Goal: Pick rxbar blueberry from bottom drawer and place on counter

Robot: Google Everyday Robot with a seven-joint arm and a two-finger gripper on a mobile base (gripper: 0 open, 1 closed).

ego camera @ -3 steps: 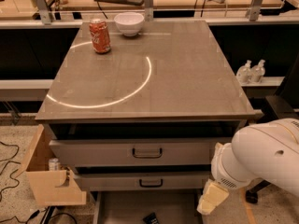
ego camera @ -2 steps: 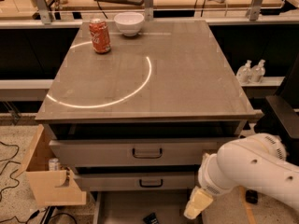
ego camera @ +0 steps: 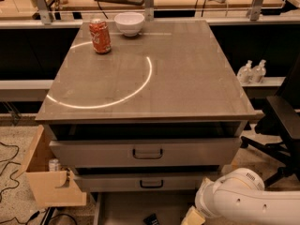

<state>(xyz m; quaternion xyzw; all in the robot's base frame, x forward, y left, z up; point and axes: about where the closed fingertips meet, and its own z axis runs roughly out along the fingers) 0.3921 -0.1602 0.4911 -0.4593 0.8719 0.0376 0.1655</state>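
The snack bar [ego camera: 151, 219] is a small dark packet with a faint pale mark, lying on the grey floor of the open bottom drawer [ego camera: 124, 209], near the middle of its width. The lower edge of the view cuts it off, so only its upper end shows, and neither its long axis nor the way it points can be told. Just to its right, apart from it, the cream-coloured hand [ego camera: 192, 217] hangs low over the drawer at the end of a bulky white arm [ego camera: 243, 201] that enters from the lower right; whether the hand is apart or together cannot be told. Above the open drawer sit two shut grey drawer fronts, each with a black loop handle. Over them lies the glossy grey-brown worktop [ego camera: 187, 78], crossed by a bright white arc of light. At its far left corner stands a red soda can [ego camera: 100, 35], upright, with a white bowl [ego camera: 130, 22] just beside it to the right
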